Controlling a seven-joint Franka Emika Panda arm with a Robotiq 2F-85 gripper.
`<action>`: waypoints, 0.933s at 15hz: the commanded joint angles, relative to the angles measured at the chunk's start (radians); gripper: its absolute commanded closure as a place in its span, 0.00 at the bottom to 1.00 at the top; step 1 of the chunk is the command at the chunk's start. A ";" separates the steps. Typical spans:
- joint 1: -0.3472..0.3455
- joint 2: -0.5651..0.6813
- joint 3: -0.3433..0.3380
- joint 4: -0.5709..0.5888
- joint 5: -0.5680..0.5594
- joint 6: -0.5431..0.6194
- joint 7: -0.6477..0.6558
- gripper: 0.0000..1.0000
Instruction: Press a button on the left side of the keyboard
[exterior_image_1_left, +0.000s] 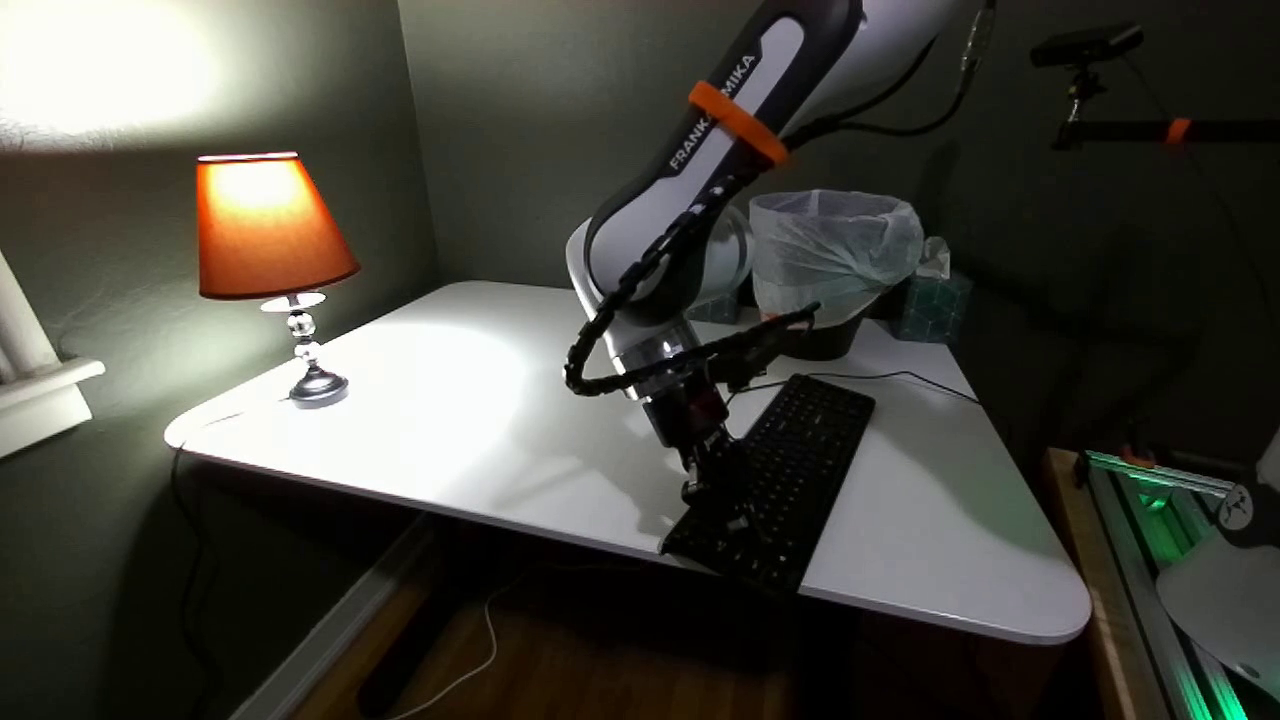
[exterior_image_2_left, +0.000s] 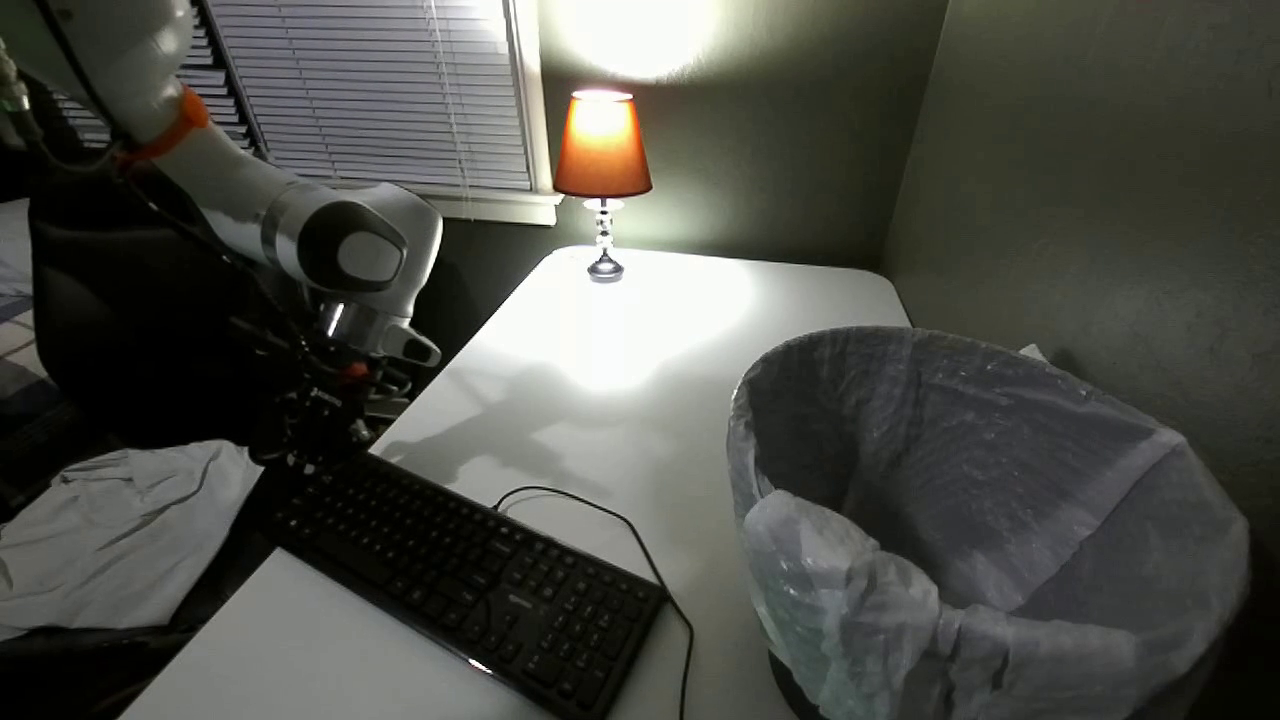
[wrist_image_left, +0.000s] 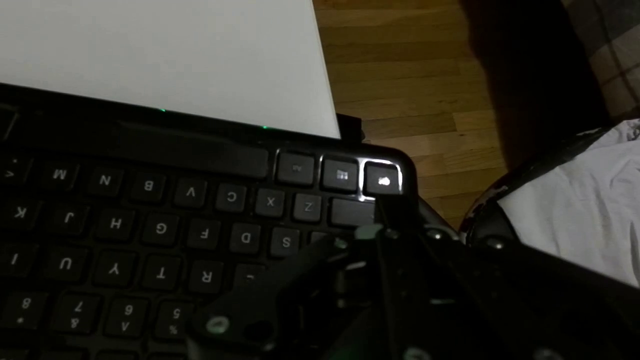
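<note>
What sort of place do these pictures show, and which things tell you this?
Probably a room in a home, perhaps a study or a bedroom; I cannot tell which. A lit lamp with an orange shade, window blinds and a wooden floor suggest it.

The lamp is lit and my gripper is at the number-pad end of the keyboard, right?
Wrong end: the wrist view shows the gripper at the opposite, left end of the keyboard, near the Z key. The lamp is lit, as you say.
</note>
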 joint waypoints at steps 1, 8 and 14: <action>0.000 0.021 0.002 0.021 -0.009 -0.020 0.014 1.00; 0.000 0.030 0.000 0.022 -0.011 -0.018 0.020 1.00; 0.005 0.035 -0.006 0.022 -0.022 -0.006 0.038 1.00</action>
